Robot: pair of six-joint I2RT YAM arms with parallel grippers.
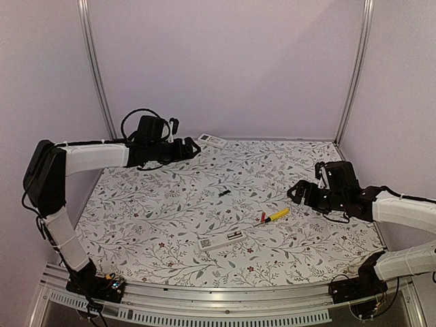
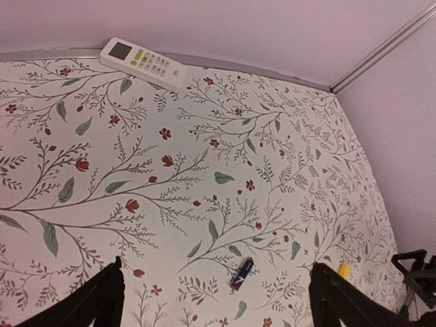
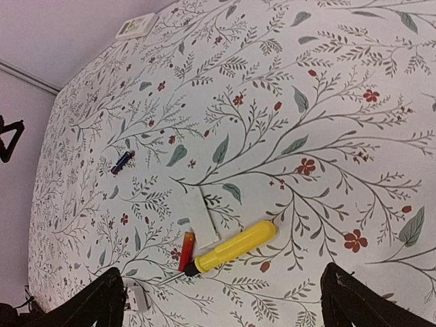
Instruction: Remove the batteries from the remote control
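Lying loose beyond the remote control (image 1: pixel 221 240), the dark battery (image 2: pixel 241 272) and reddish battery (image 3: pixel 187 250) look light, hard, slick and roll-prone; pinch each across its barrel. The left gripper (image 1: pixel 193 148) and right gripper (image 1: pixel 294 193) hang spread, empty.

the floral tabletop (image 1: pixel 150 211) carried a slim white remote (image 1: pixel 221 239) near its front, a dark battery (image 1: pixel 223 193) mid-surface, a reddish battery (image 1: pixel 261 218) just beside a yellow-handled screwdriver (image 1: pixel 277 215), and 1 broader remote (image 1: pixel 212 141) at the far edge.
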